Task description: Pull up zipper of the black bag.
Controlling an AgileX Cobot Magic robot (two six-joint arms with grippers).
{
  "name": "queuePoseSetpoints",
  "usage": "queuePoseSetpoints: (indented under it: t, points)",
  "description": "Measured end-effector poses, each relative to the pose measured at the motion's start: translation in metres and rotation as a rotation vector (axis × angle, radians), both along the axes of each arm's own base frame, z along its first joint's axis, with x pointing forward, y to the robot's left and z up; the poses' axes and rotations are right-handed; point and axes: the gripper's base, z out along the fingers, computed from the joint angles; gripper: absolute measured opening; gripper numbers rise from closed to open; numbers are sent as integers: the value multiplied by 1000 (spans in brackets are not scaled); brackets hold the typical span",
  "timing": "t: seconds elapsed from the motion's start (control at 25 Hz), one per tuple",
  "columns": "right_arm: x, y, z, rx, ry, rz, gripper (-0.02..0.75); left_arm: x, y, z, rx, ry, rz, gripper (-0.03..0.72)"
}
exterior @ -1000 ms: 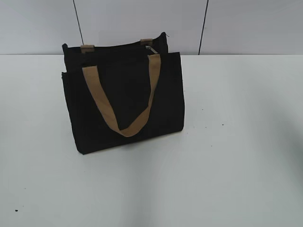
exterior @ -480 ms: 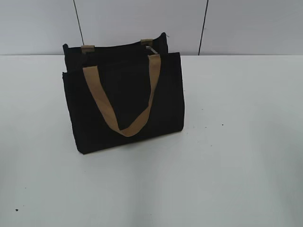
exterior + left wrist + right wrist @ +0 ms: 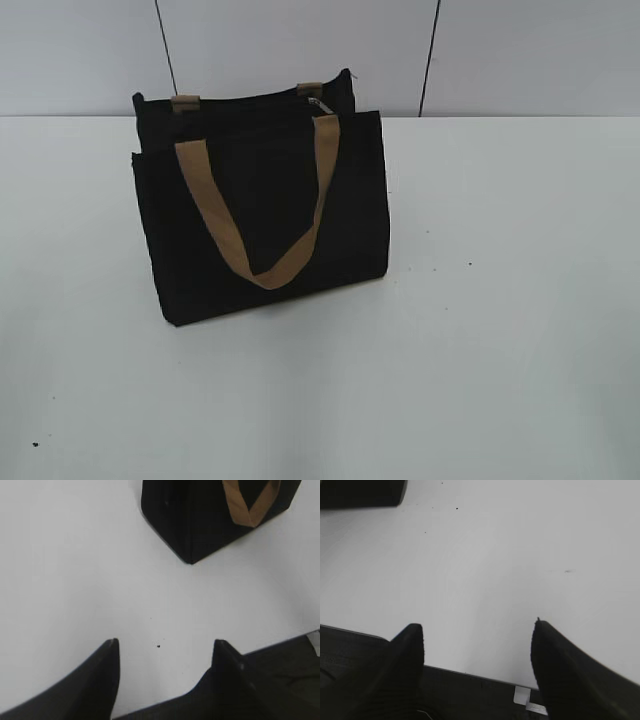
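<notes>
The black bag (image 3: 265, 215) stands upright on the white table (image 3: 480, 350), left of centre, with a tan strap handle (image 3: 262, 215) hanging over its front panel. The zipper line (image 3: 245, 100) runs along the top edge, with a small silvery pull tab (image 3: 320, 104) near the right end. In the left wrist view, the bag's lower corner (image 3: 195, 520) is far ahead of my open, empty left gripper (image 3: 165, 642). In the right wrist view, a bag corner (image 3: 360, 492) shows at top left, far from my open, empty right gripper (image 3: 477, 627). Neither gripper shows in the exterior view.
A grey panelled wall (image 3: 300, 50) stands behind the table. The table's near edge (image 3: 470, 675) lies under the right gripper, with a dark base below it. Small dark specks (image 3: 159, 646) dot the tabletop.
</notes>
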Motion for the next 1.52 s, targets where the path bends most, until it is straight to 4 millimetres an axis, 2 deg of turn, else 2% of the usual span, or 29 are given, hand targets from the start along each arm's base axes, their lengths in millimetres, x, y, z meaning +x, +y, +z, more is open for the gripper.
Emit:
queuePoseSetpoints:
  t: [0.28, 0.6, 0.88, 1.16, 1.52]
  points:
    - [-26, -2, -4, 10, -57, 10, 513, -15, 13, -7, 7, -31, 204, 436]
    - [-42, -4, -6, 53, -141, -24, 513, -44, 13, -10, -7, -203, 225, 398]
    - [-40, -5, -4, 54, -177, -34, 513, -44, 14, -10, -46, -205, 264, 396]
    - [-29, -4, -20, 51, -161, -38, 513, -39, 15, -14, -93, -208, 300, 396]
    - [-28, -6, -20, -20, -174, -6, 513, -38, 15, -14, -93, -210, 299, 394]
